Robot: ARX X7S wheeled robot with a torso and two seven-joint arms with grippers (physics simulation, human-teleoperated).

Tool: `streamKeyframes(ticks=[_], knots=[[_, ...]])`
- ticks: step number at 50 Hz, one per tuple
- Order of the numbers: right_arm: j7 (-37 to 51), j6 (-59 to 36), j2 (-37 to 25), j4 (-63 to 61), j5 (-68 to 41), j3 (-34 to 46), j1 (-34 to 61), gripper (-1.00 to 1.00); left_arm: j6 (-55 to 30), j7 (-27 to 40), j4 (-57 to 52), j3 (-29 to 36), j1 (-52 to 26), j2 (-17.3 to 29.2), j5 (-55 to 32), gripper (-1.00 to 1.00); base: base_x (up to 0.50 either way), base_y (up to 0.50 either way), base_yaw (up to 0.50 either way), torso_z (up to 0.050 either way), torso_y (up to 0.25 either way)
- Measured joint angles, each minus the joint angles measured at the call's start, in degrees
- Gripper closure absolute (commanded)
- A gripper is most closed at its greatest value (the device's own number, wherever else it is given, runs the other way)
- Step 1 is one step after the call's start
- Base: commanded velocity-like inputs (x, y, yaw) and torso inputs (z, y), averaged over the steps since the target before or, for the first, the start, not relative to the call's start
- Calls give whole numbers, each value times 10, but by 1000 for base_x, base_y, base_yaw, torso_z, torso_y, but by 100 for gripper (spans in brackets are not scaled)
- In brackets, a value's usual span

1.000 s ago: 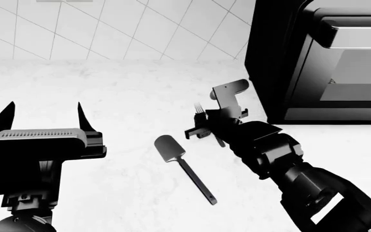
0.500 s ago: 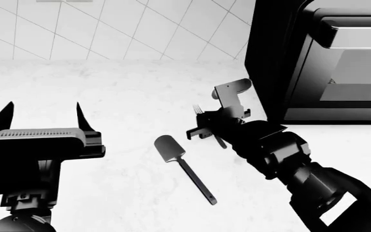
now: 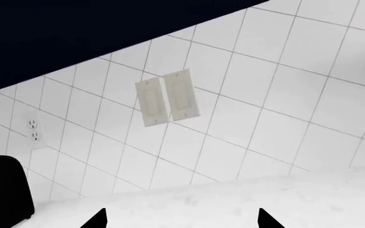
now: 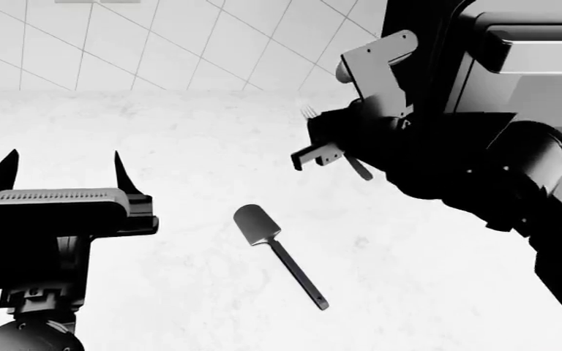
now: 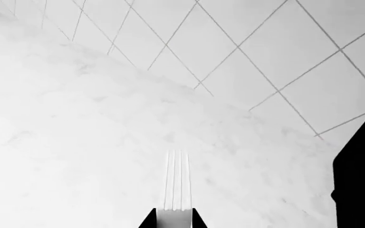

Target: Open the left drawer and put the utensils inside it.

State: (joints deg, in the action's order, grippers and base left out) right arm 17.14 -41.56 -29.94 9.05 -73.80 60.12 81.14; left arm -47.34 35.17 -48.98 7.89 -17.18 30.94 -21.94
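My right gripper [image 4: 312,131] is shut on the silver-grey fork [image 5: 175,190] and holds it high above the white counter, beside the black oven. The fork's tines [image 4: 307,112] stick out past the fingertips. The black spatula [image 4: 279,252] lies flat on the counter in the middle of the head view, head toward the wall, handle toward me. At the lower left my left gripper [image 4: 61,167] stands open with nothing between its fingers [image 3: 97,219], well left of the spatula. The left drawer is out of view.
A black oven [image 4: 496,95] with a grey door stands at the right. The white tiled wall [image 3: 265,95] behind the counter carries a double switch plate [image 3: 167,97] and an outlet [image 3: 34,131]. A dark appliance [image 3: 2,190] shows in the left wrist view.
My right gripper has risen off the counter with the fork, moving up toward the oven. The left gripper and the spatula have stayed where they were.
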Motion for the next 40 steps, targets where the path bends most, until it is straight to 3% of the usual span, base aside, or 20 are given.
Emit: streamKeyframes(ticks=[24,40], knots=[[52,-164,-82,-240,-204,-28,125,100,-32,8,-14,4,-21,8,-7,-100,0,0,0,0,0],[85,-213,-85,-324,-356,-17,170,100,-41,13,-19,6,-28,10,-11,-100,0,0,0,0,0]])
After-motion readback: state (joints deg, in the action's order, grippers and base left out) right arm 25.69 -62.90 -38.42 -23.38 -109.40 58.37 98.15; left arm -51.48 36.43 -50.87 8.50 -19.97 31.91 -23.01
